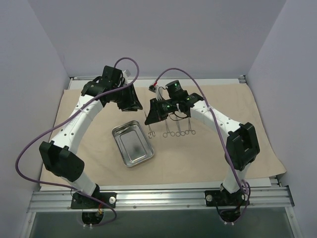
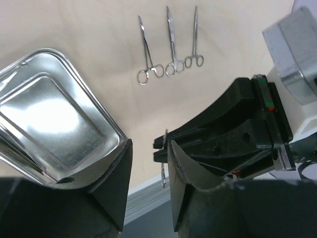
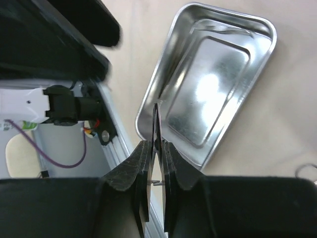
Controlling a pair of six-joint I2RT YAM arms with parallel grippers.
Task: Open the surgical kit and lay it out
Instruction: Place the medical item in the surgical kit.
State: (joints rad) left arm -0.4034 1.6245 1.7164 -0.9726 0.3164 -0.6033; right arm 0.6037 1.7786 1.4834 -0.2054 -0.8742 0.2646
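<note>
Over the beige cloth wrap, a forceps is pinched thinly by the right gripper; the left gripper is spread. Slippage from so slight a hold is risked.

The left arm and right arm arch inward beyond the steel tray. Just beyond its far edge hangs the left gripper, jaws parted and empty. Near its far right corner, the right gripper pinches one forceps.
</note>
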